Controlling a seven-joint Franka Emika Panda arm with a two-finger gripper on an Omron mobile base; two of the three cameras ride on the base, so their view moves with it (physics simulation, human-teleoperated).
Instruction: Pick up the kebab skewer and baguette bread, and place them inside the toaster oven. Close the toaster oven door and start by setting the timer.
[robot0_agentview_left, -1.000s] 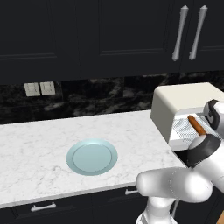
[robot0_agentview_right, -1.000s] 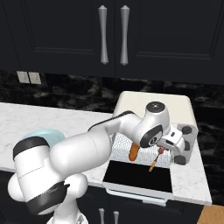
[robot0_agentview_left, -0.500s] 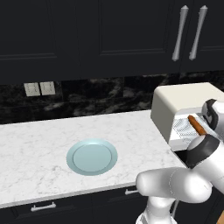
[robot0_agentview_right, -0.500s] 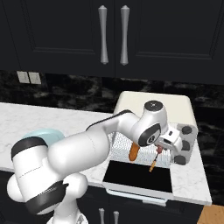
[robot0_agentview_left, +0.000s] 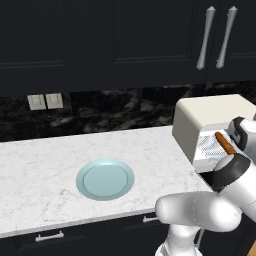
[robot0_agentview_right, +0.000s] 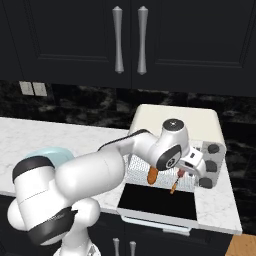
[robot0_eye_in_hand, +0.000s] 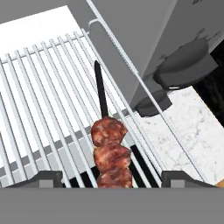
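The cream toaster oven (robot0_agentview_right: 175, 117) (robot0_agentview_left: 210, 112) stands at the right end of the counter, and its dark glass door (robot0_agentview_right: 157, 200) lies folded down flat in front. The orange-brown baguette bread (robot0_agentview_right: 152, 175) (robot0_agentview_left: 225, 142) rests on the wire rack (robot0_eye_in_hand: 39, 87) inside. Beside it, the kebab skewer (robot0_eye_in_hand: 109, 148) (robot0_agentview_right: 174, 185) lies on the rack with its dark stick pointing inward and its wooden handle near the front. My gripper (robot0_eye_in_hand: 113, 177) (robot0_agentview_right: 192, 167) hovers at the oven mouth, open, with its fingertips (robot0_eye_in_hand: 48, 177) wide apart on either side of the skewer.
A light blue plate (robot0_agentview_left: 105, 179) sits bare on the white marble counter (robot0_agentview_left: 45, 170) to the left. Dark round knobs (robot0_agentview_right: 214, 148) (robot0_eye_in_hand: 186, 65) line the oven's right side. Black cabinets with silver handles (robot0_agentview_right: 118, 40) hang above.
The jaws have sprung open and let go of the kebab skewer, which now lies on the rack. The arm and baguette have hardly moved.
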